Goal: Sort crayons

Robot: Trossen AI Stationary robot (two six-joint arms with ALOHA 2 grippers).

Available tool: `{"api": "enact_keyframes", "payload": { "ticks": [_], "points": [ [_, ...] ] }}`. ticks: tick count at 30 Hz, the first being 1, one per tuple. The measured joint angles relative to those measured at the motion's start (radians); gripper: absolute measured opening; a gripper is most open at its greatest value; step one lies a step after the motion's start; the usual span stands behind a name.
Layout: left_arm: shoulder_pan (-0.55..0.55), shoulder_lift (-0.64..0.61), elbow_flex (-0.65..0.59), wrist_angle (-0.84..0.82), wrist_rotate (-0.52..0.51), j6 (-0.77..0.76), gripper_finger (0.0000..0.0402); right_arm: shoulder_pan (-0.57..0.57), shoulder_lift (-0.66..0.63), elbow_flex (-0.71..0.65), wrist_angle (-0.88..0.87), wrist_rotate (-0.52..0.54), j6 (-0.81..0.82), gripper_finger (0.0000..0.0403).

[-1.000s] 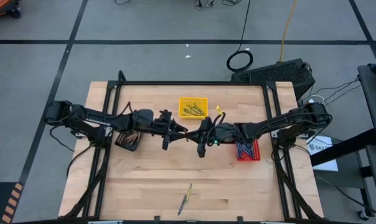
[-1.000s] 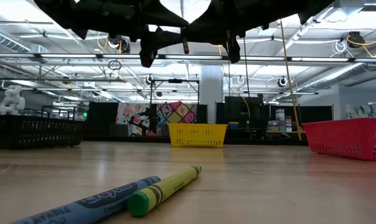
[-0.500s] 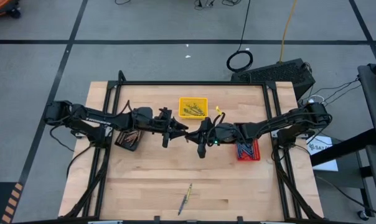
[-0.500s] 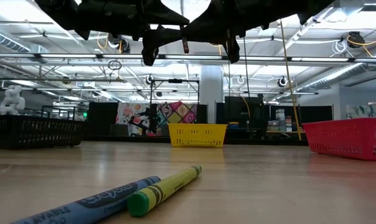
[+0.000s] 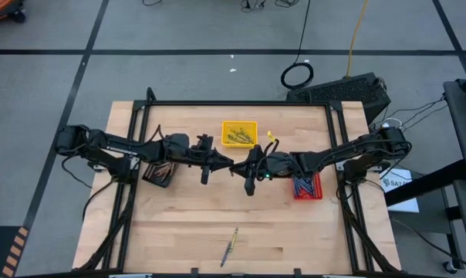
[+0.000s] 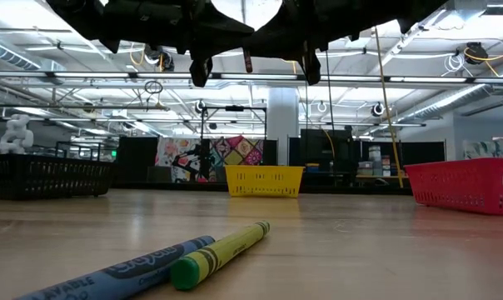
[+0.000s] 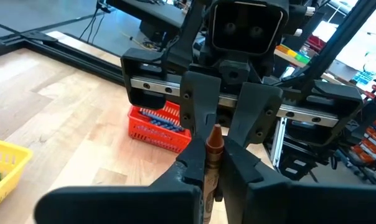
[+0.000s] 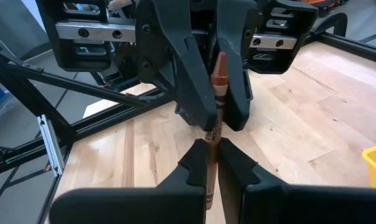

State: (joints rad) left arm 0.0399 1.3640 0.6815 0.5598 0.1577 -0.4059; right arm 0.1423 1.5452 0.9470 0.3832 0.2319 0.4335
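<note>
A brown crayon [image 8: 216, 93] hangs upright above the table's middle, between my two grippers, which face each other fingertip to fingertip. My left gripper [image 5: 221, 160] [image 7: 214, 163] comes from the table's left and is shut on one end. My right gripper [image 5: 247, 166] [image 8: 211, 155] comes from the right and is shut on the other end. A blue crayon [image 6: 126, 271] and a yellow crayon [image 6: 222, 250] lie flat side by side on the table near its front edge [image 5: 231, 247]. My left gripper pinches the brown crayon's upper part [image 7: 210, 169] between its two fingers. The fingers come level from the table's left and lie across the crayon. The crayon is lifted clear of the table, and its lower part [image 7: 214, 134] reaches in between the right gripper's fingers. My right gripper pinches the crayon's lower part [image 8: 210, 163] between its two fingers. The fingers come level from the table's right and lie across the crayon. Its upper part [image 8: 219, 65] stands between the left gripper's fingers.
A yellow tray [image 5: 239, 133] with yellowish crayons stands at the far middle. A red tray [image 5: 306, 187] with blue crayons sits under the right arm. A black tray [image 5: 158, 173] with brown crayons sits under the left arm. Bare wood lies around the two loose crayons.
My left gripper's fingers have drawn together on the brown crayon's end; in the low view its hanging finger has moved inward. Both arms have kept their places, and the crayon has stayed upright between them.
</note>
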Motion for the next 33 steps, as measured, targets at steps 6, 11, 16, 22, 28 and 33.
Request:
{"api": "enact_keyframes", "payload": {
  "ticks": [6, 11, 16, 22, 28, 33],
  "points": [
    [0.0, 0.0, 0.0, 0.0, 0.0, 0.0, 0.0024, 0.0, 0.0, 0.0, 0.0, -0.001, -0.001, 0.0003],
    [0.0, 0.0, 0.0, 0.0, 0.0, 0.002, 0.0024, 0.0, 0.0, 0.0, 0.001, 0.0, -0.002, 0.0022],
    [0.001, 0.0, 0.0, 0.0, -0.001, 0.002, 0.0024, 0.001, 0.0, 0.0, 0.002, 0.0, -0.007, 0.0062],
    [0.001, 0.0, 0.0, -0.011, -0.002, 0.001, 0.0024, 0.001, 0.0, 0.0, -0.004, -0.001, -0.001, 0.0104],
    [0.001, -0.026, 0.0, -0.11, -0.002, -0.005, 0.0024, 0.013, 0.0, 0.0, -0.04, -0.002, 0.0, 0.012],
    [0.007, -0.076, 0.0, -0.266, -0.002, -0.007, 0.0024, 0.017, 0.0, 0.0, -0.106, -0.005, 0.0, 0.012]
  ]
}}
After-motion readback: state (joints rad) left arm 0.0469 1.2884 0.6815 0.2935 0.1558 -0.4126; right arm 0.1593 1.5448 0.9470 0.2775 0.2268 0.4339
